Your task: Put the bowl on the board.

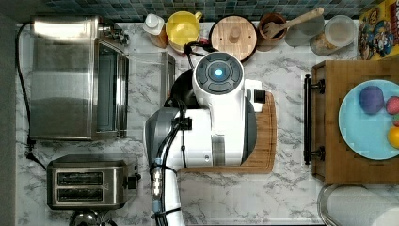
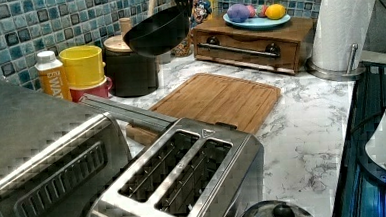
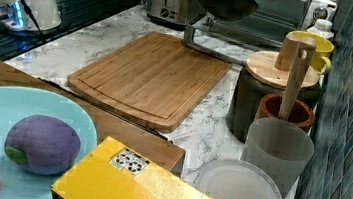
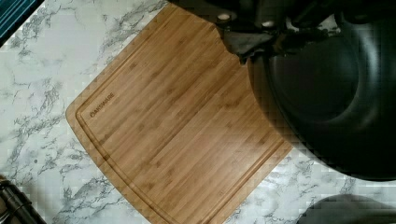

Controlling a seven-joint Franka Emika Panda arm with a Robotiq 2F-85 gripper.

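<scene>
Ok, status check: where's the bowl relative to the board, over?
End effector shut on the bowl rim. Bowl airborne, tilted, above the countertop, not yet on the board. Board surface bare, nothing in the way.

The bowl (image 2: 158, 30) is round, glossy and black, dark inside, and hangs tilted in the air above the board's (image 2: 219, 101) far end (clear of the wood). The board is a large light-brown rectangle with rounded corners and an edge groove, lying flat and bare on the marble counter.
</scene>
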